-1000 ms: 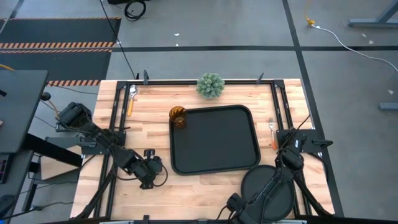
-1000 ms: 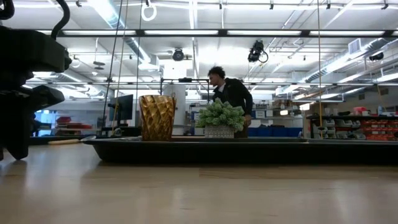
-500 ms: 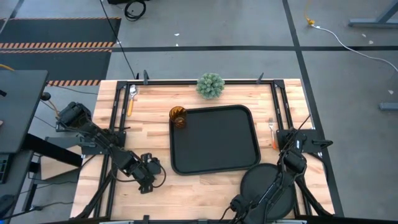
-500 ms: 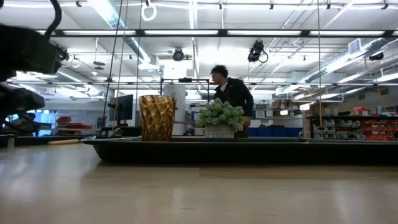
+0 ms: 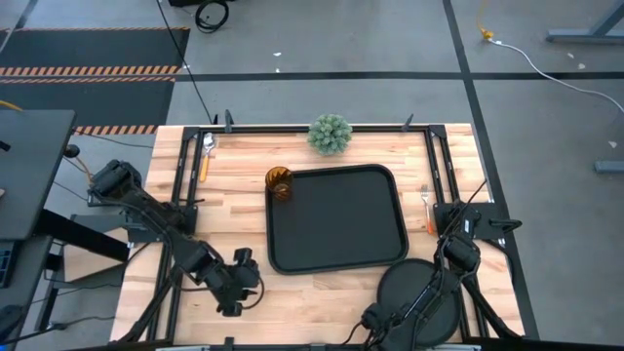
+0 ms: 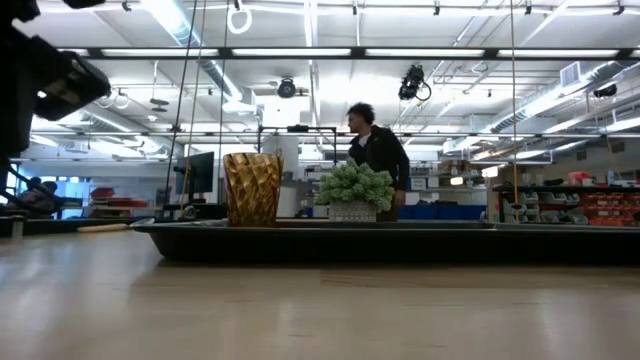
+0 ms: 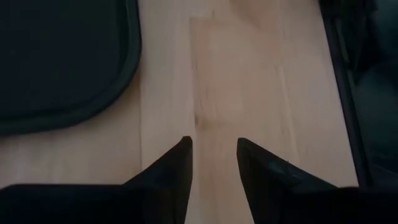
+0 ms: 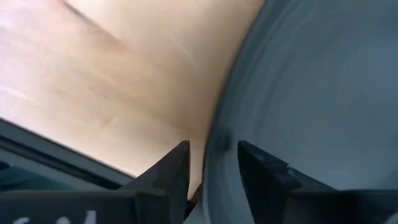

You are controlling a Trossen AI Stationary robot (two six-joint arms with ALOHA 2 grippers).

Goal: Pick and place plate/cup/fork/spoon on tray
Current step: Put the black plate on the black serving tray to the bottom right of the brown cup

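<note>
My R gripper point(image 8: 213, 163) is still closing round the plate point(image 5: 421, 292) rim, not yet gripping, plate just off the tray point(image 5: 336, 219) near corner, so grip, then lift's next; L gripper point(image 7: 213, 160) is moving, part-open.

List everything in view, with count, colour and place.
tray: 1, black, table centre.
cup: 1, amber, at the tray's far left corner.
plate: 1, black, near right, off the tray.
spoon: 1, silver with yellowish handle, far left.
fork: 1, silver with orange-red handle, right of the tray.
plant: 1, green, far edge.
person: 1, dark top, room behind.
left end effector: 1, dark, open over bare wood, near left.
right end effector: 1, dark, at the plate's rim.
</note>
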